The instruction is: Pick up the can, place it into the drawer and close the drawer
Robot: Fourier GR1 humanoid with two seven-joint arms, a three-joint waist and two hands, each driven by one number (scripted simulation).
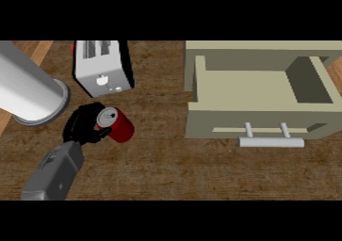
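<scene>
Red can [118,125] is held by curled left hand [83,123], centre left; drawer [222,121] is open, upper right.

We see a dark brown, wood-grained surface [173,169] filling most of the view. At its far left a tall grey cylinder [17,82] stands on a round base. Just right of it sits a white toaster [98,70] with a black side, its slots facing up. At the far right stands a beige drawer [260,89], pulled open, its pale bar handle [271,142] facing us. Near the cylinder's base a red can [120,127] tilts in the curled left hand [83,124]; we cannot tell whether it touches the surface.
</scene>
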